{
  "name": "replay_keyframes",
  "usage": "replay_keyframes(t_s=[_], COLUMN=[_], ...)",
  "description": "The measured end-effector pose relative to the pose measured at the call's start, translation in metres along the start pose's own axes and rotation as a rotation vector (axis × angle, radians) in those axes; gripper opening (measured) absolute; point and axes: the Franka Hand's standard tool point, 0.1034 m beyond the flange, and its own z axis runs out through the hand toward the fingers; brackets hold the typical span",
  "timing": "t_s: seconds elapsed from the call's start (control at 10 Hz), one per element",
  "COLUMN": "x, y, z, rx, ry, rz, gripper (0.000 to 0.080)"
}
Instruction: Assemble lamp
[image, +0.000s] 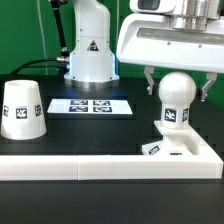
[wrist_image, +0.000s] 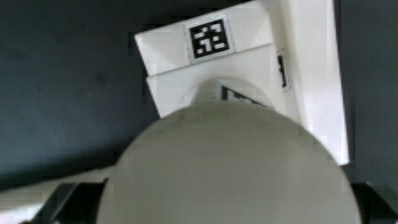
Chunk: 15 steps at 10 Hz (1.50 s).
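The round white bulb stands upright on the flat square base at the exterior view's right, its tag facing the camera. My gripper hangs over it, closed on the bulb, one finger against each side. In the wrist view the bulb fills the space between the dark fingers, and the tagged base lies beyond it. The cone-shaped shade stands by itself, narrow end up, at the exterior view's left.
The long white border rail runs along the front, and the base lies against it. The marker board lies flat mid-table. Behind it stands the white robot pedestal.
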Motion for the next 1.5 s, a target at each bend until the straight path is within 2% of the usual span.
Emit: replay_keyframes(t_s=[0.3,0.8,1.2,1.5], x=[0.0003,-0.0051,-0.0064,-0.0073], y=[0.0016,0.0025,0.0047,0.0029], z=[0.0001,0.0001,0.0007,0.0006], rx=[0.004,0.033,0.062,0.055], ry=[-0.006,-0.098,-0.177,-0.193], rz=[0.178,0.755,1.022,1.195], gripper=[0.0580,0.0580,0.0580,0.0580])
